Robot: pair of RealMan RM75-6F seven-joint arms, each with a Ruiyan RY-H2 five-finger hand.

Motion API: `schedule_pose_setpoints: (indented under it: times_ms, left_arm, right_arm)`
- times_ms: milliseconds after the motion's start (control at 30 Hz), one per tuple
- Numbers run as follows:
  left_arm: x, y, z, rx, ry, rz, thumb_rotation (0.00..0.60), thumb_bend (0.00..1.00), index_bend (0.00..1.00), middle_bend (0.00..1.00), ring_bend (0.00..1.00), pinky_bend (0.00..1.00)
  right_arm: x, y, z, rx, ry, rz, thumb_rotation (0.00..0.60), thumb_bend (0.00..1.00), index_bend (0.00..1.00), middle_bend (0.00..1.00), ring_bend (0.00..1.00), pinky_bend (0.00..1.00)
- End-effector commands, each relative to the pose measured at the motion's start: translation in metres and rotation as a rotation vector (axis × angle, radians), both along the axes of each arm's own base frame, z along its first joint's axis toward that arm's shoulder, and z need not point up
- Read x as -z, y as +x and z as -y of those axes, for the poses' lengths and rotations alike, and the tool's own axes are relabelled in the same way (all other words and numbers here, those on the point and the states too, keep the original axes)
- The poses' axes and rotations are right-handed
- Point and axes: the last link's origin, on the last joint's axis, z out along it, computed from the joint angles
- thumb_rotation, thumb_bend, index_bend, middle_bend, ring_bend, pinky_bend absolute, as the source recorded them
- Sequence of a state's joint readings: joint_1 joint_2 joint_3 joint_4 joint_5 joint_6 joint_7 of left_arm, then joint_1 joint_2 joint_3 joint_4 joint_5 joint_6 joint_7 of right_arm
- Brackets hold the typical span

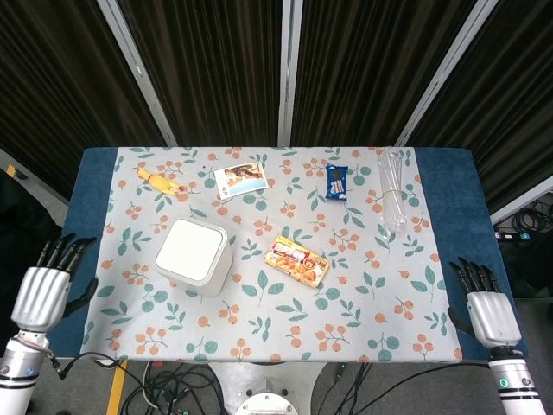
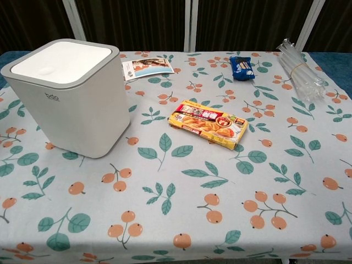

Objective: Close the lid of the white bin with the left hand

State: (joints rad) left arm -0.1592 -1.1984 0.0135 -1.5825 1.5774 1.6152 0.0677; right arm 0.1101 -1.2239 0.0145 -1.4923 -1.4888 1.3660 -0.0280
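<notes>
- Counter (image 1: 441,186) w/ blue top is carrying a pale cloth (image 1: 259,320) printed w/ leaves & orange berries; dark pleated curtains (image 1: 207,69) w/ pale slanted bars are hanging behind it.
- 1 white bin (image 1: 193,256) (image 2: 67,96) is sitting on the cloth's left half, upright, its lid (image 2: 60,59) lying flat & shut inside the grey rim.
- 1 yellow snack box (image 1: 297,260) (image 2: 209,123) is lying mid-cloth, right of the bin, apart from it.
- 1 photo card (image 1: 240,181) (image 2: 147,68), 1 blue snack pack (image 1: 337,183) (image 2: 241,67), 1 clear plastic bundle (image 1: 391,199) (image 2: 300,68) are lying along the far side.
- 1 small yellow toy (image 1: 161,182) is lying at the far left, head view only.
- 2 hands: left hand (image 1: 45,290) is hovering off the counter's left edge, well apart from the bin, fingers spread, holding nothing.
- Right hand (image 1: 486,309) is hanging off the near right corner, fingers apart, empty.
</notes>
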Motion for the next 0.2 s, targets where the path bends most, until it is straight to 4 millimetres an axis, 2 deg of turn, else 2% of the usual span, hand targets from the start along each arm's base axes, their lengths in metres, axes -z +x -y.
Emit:
schedule_pose_setpoints:
  times_ms: [33,200]
  left_arm:
    - [0.0128,-0.027,0.0221,-0.062,-0.02,0.003,0.6,0.01,0.09,0.12,0.02,0.1]
    - [0.0137,-0.0322,0.0239,-0.046,-0.033,0.007,0.6,0.0,0.08,0.11,0.02,0.1]
  right_arm:
    - [0.0006,0.0012,-0.0005,-0.002,0.003,0.0,0.6,0.26,0.0,0.0,0.0,0.0]
    - [0.0,0.0041,-0.0006,-0.011,-0.002,0.0,0.6,0.26,0.0,0.0,0.0,0.0]
